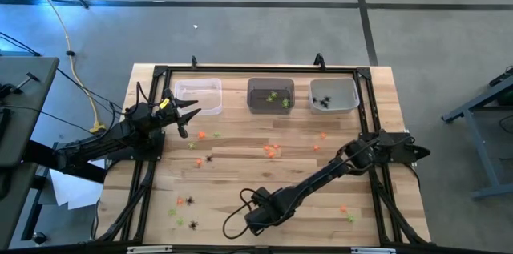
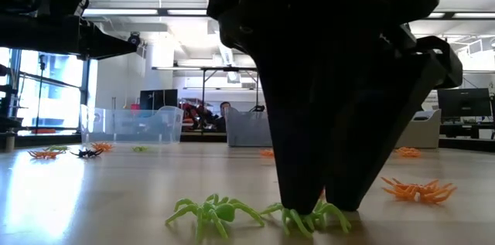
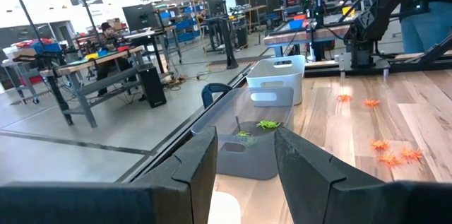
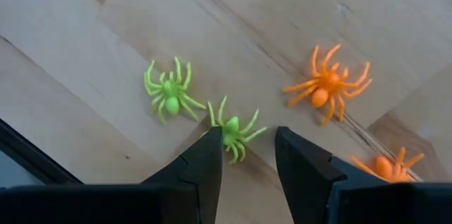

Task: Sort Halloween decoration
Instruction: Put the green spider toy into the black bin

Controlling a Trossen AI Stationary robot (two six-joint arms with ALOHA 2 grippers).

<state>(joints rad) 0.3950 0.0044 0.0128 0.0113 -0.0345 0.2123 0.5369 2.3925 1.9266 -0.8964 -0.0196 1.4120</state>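
The Halloween decoration is small plastic spiders, green, orange and black, scattered on the wooden table. My right gripper points down near the table's front edge, open. One finger stands on either side of a green spider, its tips low by the tabletop in the low view. A second green spider and an orange one lie close by. My left gripper hangs open and level beside the left bin, touching nothing. My right gripper comes at the green spider from above, fingers pointing down. One finger stands right beside the spider's legs. Whether it touches them I cannot tell. The spider lies flat on the table.
Three translucent bins stand in a row at the far edge: the left one, a middle one with green spiders, and a right one with black spiders. Orange spiders lie mid-table, black ones at the front left. A black frame borders the table.
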